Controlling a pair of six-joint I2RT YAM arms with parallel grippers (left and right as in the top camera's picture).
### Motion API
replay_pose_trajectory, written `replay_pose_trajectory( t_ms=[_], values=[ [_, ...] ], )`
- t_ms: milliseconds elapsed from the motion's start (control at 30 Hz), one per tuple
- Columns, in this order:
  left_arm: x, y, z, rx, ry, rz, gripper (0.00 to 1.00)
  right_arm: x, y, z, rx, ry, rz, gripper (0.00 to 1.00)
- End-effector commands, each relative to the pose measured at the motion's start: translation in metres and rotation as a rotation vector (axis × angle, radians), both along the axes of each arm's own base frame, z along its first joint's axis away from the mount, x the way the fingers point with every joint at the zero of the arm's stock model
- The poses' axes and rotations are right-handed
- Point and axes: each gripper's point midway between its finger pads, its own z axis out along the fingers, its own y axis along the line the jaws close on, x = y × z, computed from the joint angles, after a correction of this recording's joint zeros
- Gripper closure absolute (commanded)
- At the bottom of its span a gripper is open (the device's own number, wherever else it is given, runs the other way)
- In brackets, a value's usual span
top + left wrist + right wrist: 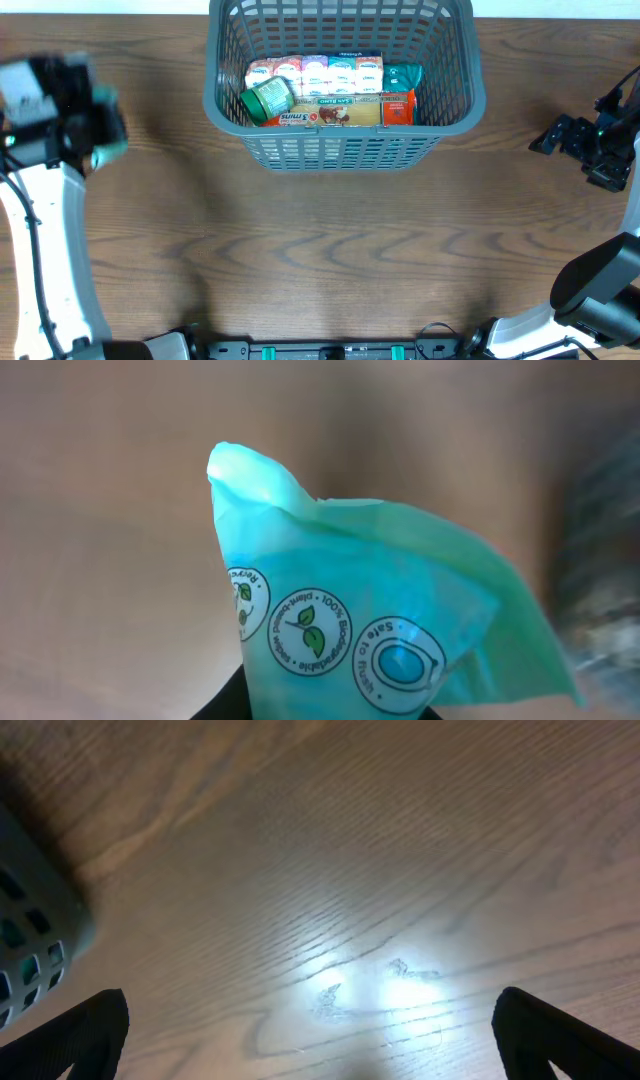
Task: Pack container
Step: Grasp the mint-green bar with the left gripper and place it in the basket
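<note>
— Left gripper [100,128], status? Overhead is smeared on that side.

— Closed on a teal-green soft plastic packet [350,610] with round printed badges; "100% Biodegradable" and "Safe to flush" are legible. The fingers sit below the wrist frame, so the pinch point is not seen. The packet stands up before the lens with its top corner free and the brown wooden table [320,260] blurred behind. Judged: held clear of the wood, gripped at its lower end so the loose end can go in first.

— Container?

— Large dark grey plastic basket with lattice walls [340,150], at the far centre of the table, well apart from the left arm. It holds a row of pale cartons [330,72] along the back and a long flat box [335,112] in front. A green-lidded jar [267,97] sits tilted at the left, with a red pouch [398,107] and a teal pack [403,76] at the right.

— Free space?

— Little floor showing. The items sit tight and low, probably leaving the top layer for soft goods. The packet likely lands on top.

— Right gripper [310,1020]?

— Spread wide, nothing between the fingers. Well above bare wood, with the basket corner [30,930] at the left edge of its view. Judged: parked out of the left arm's path.

— Risk?

— A limp packet could catch the thick rim on the way over; it needs height before crossing.
</note>
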Motion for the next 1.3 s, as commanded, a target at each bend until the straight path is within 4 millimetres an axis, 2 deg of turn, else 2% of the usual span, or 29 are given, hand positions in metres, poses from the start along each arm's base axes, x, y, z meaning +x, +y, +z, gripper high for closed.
replay_pose_trajectory(
  t_ms=[0,67,133,233,300,400,467,533,667,767,900,933,967,1000,1133,1200,1267],
  values=[
    [0.026,-0.047,0.083,0.016,-0.222,-0.111,0.94,0.000,-0.001,0.000,0.000,-0.001,0.003,0.01],
    [0.041,-0.080,0.120,0.072,-0.329,-0.232,0.94,0.000,-0.001,0.000,0.000,-0.002,0.003,0.01],
    [0.055,-0.117,0.142,0.176,-0.410,-0.393,0.94,0.000,-0.001,0.000,-0.001,-0.004,0.003,0.01],
    [0.071,-0.170,0.149,0.334,-0.491,-0.613,0.94,0.000,-0.001,0.001,-0.002,-0.005,0.003,0.01],
    [0.080,-0.204,0.142,0.423,-0.517,-0.742,0.94,0.000,-0.001,0.000,-0.002,-0.004,0.003,0.01],
    [0.093,-0.251,0.115,0.503,-0.510,-0.899,0.94,0.000,-0.001,0.000,-0.001,-0.004,0.003,0.01],
    [0.102,-0.272,0.090,0.522,-0.479,-0.966,0.94,0.001,0.001,0.001,0.009,-0.008,0.005,0.01],
    [0.111,-0.285,0.062,0.529,-0.433,-1.012,0.94,0.001,0.003,0.001,0.018,-0.009,0.006,0.01],
    [0.129,-0.295,0.005,0.510,-0.331,-1.050,0.94,0.001,0.004,0.001,0.024,-0.011,0.006,0.01],
    [0.138,-0.298,-0.030,0.496,-0.264,-1.068,0.86,0.001,0.004,0.001,0.024,-0.010,0.007,0.01],
    [0.142,-0.300,-0.055,0.486,-0.217,-1.081,0.51,0.001,0.004,0.001,0.025,-0.009,0.006,0.01],
    [0.142,-0.300,-0.058,0.485,-0.211,-1.082,0.41,0.001,0.004,0.001,0.025,-0.009,0.006,0.01],
    [0.142,-0.300,-0.060,0.484,-0.206,-1.083,0.25,0.001,0.004,0.001,0.025,-0.009,0.006,0.01],
    [0.142,-0.300,-0.060,0.484,-0.206,-1.083,0.01,0.001,0.004,0.001,0.025,-0.010,0.007,0.01],
    [0.143,-0.296,-0.053,0.486,-0.208,-1.047,0.01,0.002,0.003,0.001,0.021,-0.016,0.008,0.01],
    [0.143,-0.283,-0.038,0.471,-0.204,-0.928,0.02,0.006,0.003,0.002,0.017,-0.036,0.033,0.01],
    [0.136,-0.268,-0.019,0.444,-0.194,-0.820,0.02,0.016,0.004,0.004,0.015,-0.083,0.091,0.01]
  ],
)
